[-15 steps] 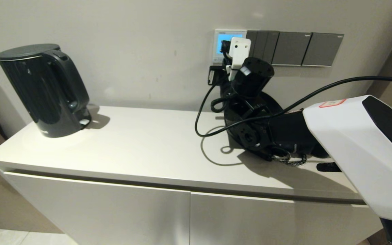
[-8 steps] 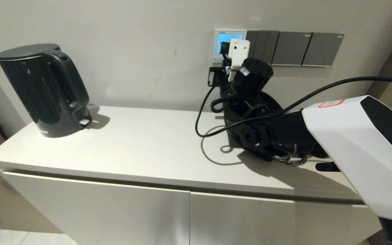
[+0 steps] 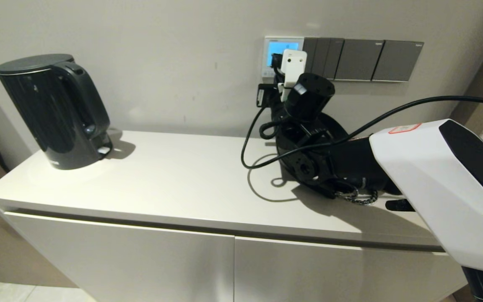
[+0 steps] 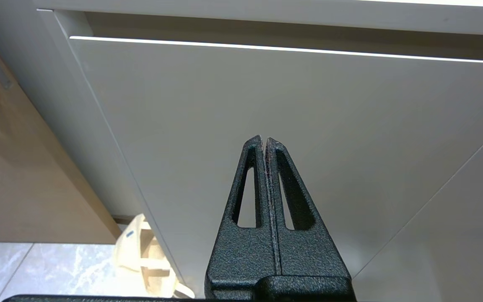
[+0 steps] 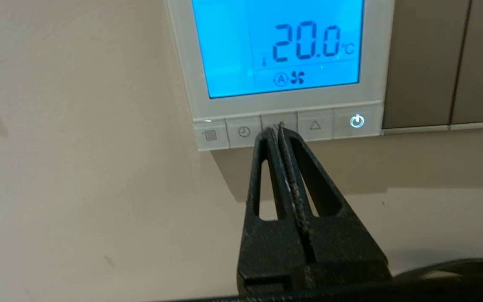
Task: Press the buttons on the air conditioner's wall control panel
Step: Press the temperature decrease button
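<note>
The white wall control panel (image 3: 268, 54) hangs on the wall with a glowing blue screen; in the right wrist view the panel (image 5: 183, 63) reads 20.0 °C. Its buttons (image 5: 315, 125) run in a row under the screen, with a lit power key at one end. My right gripper (image 5: 276, 131) is shut and empty, its tips at the middle button of the row; I cannot tell if they touch it. In the head view the right arm's wrist hides the gripper and the button row. My left gripper (image 4: 264, 140) is shut and empty, parked low in front of the cabinet door.
Dark grey switch plates (image 3: 359, 60) sit right beside the panel. A black kettle (image 3: 55, 109) stands at the far left of the white cabinet top (image 3: 162, 176). A round black base (image 3: 342, 130) lies behind my right arm. A black cable (image 3: 247, 142) loops over the top.
My right arm has moved slightly down and towards the wall, so more of the blue screen shows above the wrist. The left arm has not moved.
</note>
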Controlling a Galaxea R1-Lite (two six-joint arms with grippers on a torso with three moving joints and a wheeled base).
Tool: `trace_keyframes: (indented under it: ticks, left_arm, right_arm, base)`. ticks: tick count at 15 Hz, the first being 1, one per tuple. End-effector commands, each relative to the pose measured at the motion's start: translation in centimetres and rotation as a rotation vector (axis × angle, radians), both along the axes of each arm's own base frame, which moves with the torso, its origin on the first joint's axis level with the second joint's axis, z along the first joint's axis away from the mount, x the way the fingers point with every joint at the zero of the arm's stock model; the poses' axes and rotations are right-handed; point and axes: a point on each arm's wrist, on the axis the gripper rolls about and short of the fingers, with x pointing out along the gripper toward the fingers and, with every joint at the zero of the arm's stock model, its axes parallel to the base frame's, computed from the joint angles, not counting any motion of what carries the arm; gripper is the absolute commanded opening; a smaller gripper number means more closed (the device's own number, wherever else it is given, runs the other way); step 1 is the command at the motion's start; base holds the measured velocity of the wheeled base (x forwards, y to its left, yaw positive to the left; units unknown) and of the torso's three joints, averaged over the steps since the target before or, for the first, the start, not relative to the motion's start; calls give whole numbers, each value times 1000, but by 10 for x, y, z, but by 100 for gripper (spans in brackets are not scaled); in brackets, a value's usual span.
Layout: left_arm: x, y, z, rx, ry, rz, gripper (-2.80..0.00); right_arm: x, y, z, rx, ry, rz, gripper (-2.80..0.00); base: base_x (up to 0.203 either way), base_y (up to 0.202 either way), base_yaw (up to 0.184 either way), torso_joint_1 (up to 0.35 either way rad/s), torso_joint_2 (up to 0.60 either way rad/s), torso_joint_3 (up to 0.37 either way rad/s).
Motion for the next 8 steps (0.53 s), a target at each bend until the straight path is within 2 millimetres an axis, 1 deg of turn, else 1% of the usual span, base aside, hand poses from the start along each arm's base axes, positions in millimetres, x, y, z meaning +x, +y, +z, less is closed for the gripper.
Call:
trace_keyframes:
  ticks: [1,3,8]
  left_arm:
    - [0,0,0,0,1,0,-280]
    - [0,0,0,0,0,0,-280]
    - [0,0,0,0,0,0,-280]
  right_arm:
    - [4,2,-6,-8,9,-3,-280]
    - [4,2,-8,-14,14,-3,-280]
    - [-5,2,3,5,-14,6,-280]
  base:
    - [0,0,0,0,0,0]
    - [0,0,0,0,0,0]
    - [0,0,0,0,0,0]
